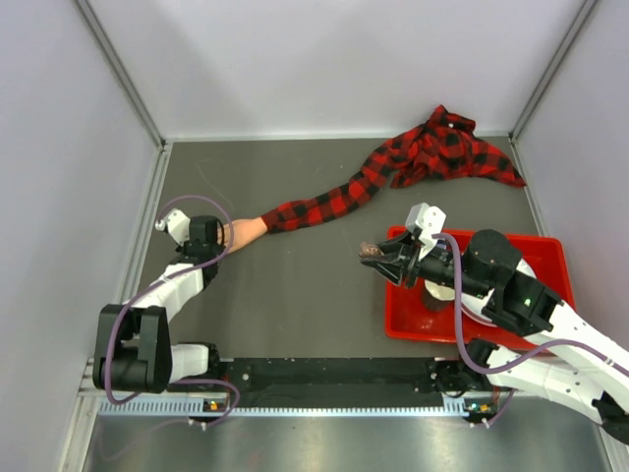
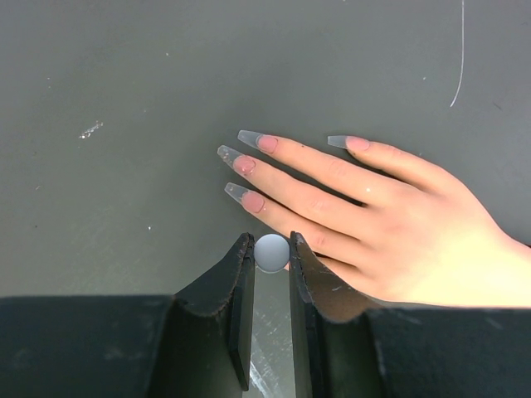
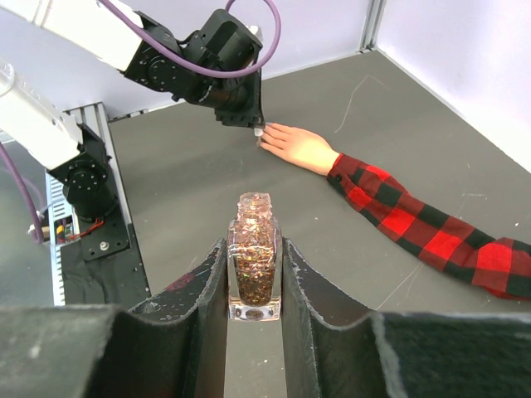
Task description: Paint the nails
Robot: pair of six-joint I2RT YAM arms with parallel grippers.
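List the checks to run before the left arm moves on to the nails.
1. Left gripper shut on the white cap: ok.
2. Cap close to the fingers of the hand: ok.
3. Hand flat on the table, fingers spread: ok.
4. Nails in view and uncovered: ok.
5. Right gripper clamped on the bottle: ok.
6. Bottle upright: cannot tell.
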